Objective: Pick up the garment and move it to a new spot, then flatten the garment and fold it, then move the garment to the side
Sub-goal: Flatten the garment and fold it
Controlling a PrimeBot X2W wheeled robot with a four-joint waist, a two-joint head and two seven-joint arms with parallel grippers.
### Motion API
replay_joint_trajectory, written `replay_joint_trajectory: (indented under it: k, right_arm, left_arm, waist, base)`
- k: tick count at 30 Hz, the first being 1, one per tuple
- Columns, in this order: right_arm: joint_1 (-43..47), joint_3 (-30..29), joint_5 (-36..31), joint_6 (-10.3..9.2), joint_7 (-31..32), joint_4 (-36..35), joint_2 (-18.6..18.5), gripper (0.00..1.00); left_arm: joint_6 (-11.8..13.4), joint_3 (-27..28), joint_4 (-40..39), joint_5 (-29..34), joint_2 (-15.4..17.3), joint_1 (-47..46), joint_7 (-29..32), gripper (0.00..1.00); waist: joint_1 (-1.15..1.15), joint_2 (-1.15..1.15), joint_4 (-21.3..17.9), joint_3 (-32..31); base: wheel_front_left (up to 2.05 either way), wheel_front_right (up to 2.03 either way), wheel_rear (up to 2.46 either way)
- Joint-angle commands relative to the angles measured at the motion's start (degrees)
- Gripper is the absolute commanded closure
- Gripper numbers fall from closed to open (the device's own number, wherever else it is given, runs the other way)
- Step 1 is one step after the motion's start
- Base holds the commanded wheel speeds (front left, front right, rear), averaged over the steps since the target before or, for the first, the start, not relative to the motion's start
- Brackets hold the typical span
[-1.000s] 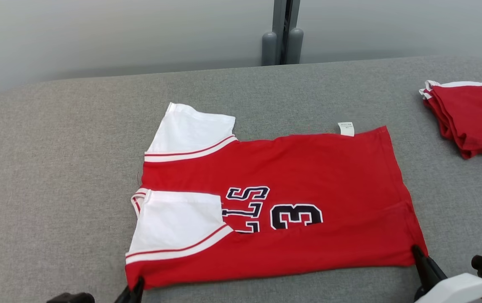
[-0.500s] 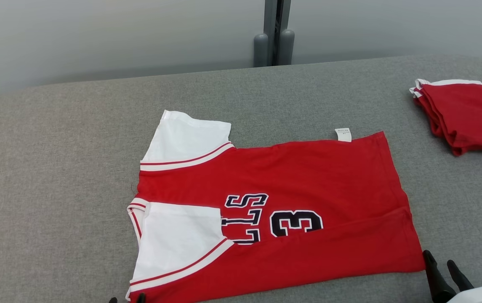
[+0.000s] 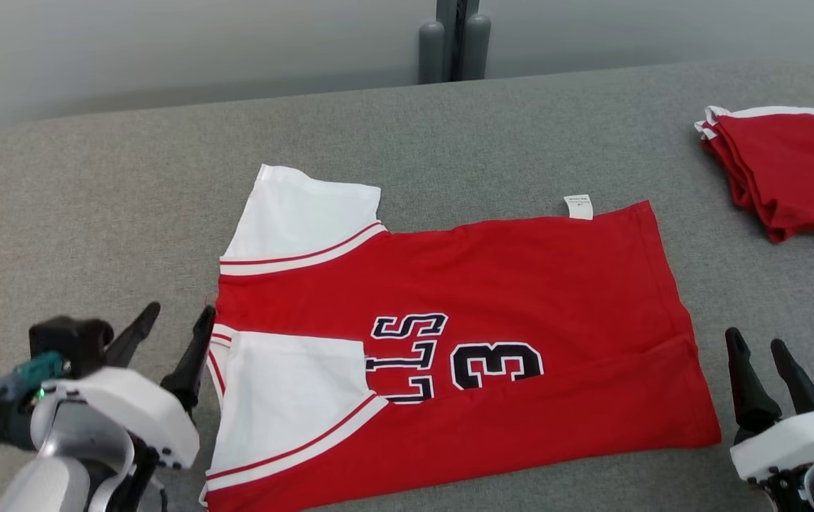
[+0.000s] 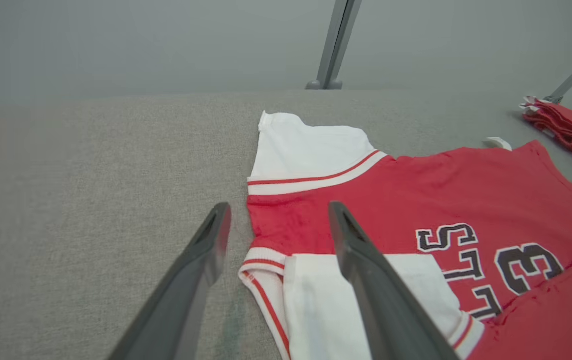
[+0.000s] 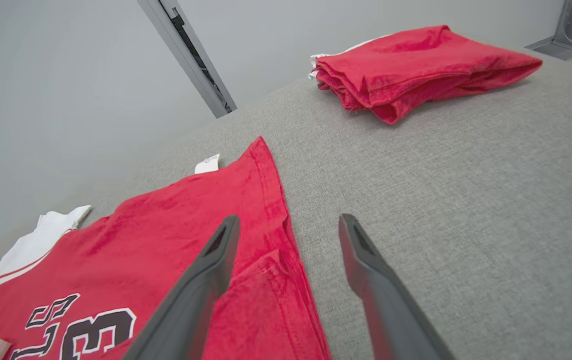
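Red, the garment (image 3: 520,284) lies flat on the table (image 3: 94,213), near side folded in, left gripper (image 3: 180,314) at its collar and right gripper (image 3: 755,341) by its hem both splayed empty, seemingly set for another fold.

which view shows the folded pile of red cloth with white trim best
The right wrist view: the folded pile of red cloth lies whole and close, layers visible. The head view crops its right side; the left wrist view shows it small and distant.
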Motion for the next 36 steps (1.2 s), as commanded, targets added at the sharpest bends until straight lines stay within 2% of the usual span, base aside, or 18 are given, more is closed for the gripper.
replay_joint_trajectory:
  k: [1, 2, 7, 18, 28, 36]
  right_arm:
    - [-0.4, -0.1, -0.2, 0.03, 0.2, -0.2, -0.3, 0.00]
    - [-2.0, 0.7, -0.5, 0.03, 0.6, -1.0, -0.6, 0.00]
    - [-7.2, 4.0, -0.7, 0.03, 1.5, -2.7, -1.2, 0.00]
    - [-17.5, 10.4, 0.8, 0.03, -0.3, -1.1, -2.5, 0.00]
    - [-26.4, 15.6, 1.9, 0.03, -2.6, 2.5, -4.2, 0.00]
    - [-28.7, 17.6, 3.0, 0.03, -4.1, 4.4, -5.1, 0.00]
  left_arm:
    - [-0.1, 0.0, -0.2, 0.2, -0.1, 0.0, -0.3, 0.00]
    - [-0.8, -0.6, 2.1, 0.5, 0.4, -5.5, 1.5, 0.00]
    - [-3.4, -2.7, 9.3, 1.8, 1.6, -18.5, 6.0, 0.00]
    - [-7.9, -5.3, 22.4, 0.6, 1.6, -37.9, 13.2, 0.00]
    - [-8.6, -4.5, 31.1, -1.6, 4.5, -47.1, 20.2, 0.00]
    - [-8.9, -5.5, 34.0, -1.0, 5.7, -48.3, 21.4, 0.00]
  waist:
    - [0.00, 0.00, -0.2, 0.6]
    - [0.00, 0.00, -0.6, 2.3]
    - [0.00, 0.00, -1.9, 7.3]
    - [0.00, 0.00, -5.1, 16.6]
    - [0.00, 0.00, -8.6, 19.9]
    - [0.00, 0.00, -9.8, 20.7]
  base:
    - [0.00, 0.00, 0.00]
    - [0.00, 0.00, 0.00]
    - [0.00, 0.00, 0.00]
    - [0.00, 0.00, 0.00]
    - [0.00, 0.00, 0.00]
    - [0.00, 0.00, 0.00]
